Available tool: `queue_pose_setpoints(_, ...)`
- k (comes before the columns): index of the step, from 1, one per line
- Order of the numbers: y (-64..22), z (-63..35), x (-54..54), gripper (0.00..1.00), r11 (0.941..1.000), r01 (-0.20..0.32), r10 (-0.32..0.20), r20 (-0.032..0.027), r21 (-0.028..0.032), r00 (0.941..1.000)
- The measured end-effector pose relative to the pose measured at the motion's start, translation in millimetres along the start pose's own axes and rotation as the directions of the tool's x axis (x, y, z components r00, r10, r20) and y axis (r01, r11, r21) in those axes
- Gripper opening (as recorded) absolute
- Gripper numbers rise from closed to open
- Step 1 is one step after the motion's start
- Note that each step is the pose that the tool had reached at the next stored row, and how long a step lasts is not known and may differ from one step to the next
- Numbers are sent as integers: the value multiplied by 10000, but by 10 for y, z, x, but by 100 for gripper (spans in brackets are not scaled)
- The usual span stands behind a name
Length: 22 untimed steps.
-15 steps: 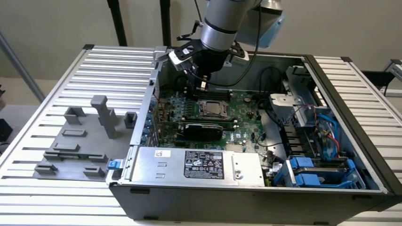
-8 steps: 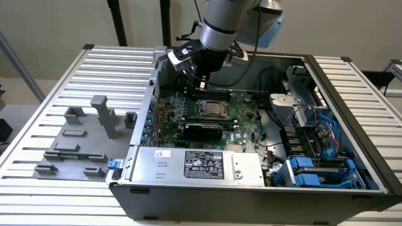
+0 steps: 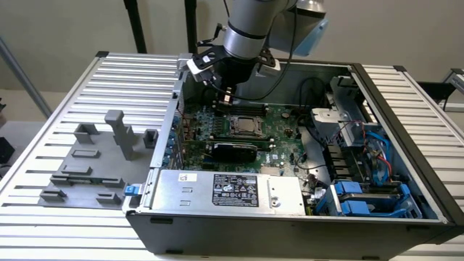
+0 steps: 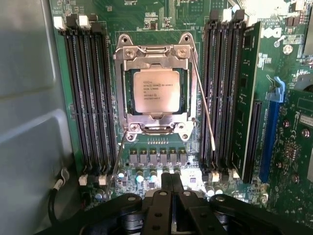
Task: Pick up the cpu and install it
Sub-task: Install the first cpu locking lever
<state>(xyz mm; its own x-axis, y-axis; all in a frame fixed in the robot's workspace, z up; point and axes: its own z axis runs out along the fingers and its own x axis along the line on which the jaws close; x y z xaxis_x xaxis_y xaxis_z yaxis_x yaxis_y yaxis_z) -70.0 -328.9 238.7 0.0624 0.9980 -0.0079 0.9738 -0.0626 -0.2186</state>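
Note:
The cpu (image 4: 156, 91), a flat silvery square chip with printed text, lies seated in the metal-framed socket (image 4: 128, 83) on the green motherboard (image 4: 161, 22). In the exterior view the cpu (image 3: 244, 124) appears as a small pale square in the middle of the open computer case. My gripper (image 4: 171, 182) hangs above the board just beside the socket, its black fingers pressed together with nothing between them. From outside, the gripper (image 3: 226, 98) hovers over the far part of the board, behind the socket.
Black memory slots (image 4: 90, 98) flank the socket on both sides, with thin retention levers (image 4: 204, 107) beside it. A silver power supply (image 3: 225, 190) fills the case's near edge; cables and blue drive bays (image 3: 362, 196) sit at the exterior view's right. Grey fixture blocks (image 3: 94, 157) stand on the table.

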Motion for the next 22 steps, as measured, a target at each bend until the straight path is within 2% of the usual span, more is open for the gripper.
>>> queue_pose_setpoints(6,-36,7,-2,11,9987,-514,514,-229,17,9984)
queue_pose_setpoints(11,-41,9,-2,11,9938,-1107,1108,-452,47,9928)
queue_pose_setpoints(17,-45,9,-3,11,9829,-1840,1842,-701,97,9804)
queue_pose_setpoints(22,-49,10,-3,11,9695,-2445,2449,-914,155,9652)
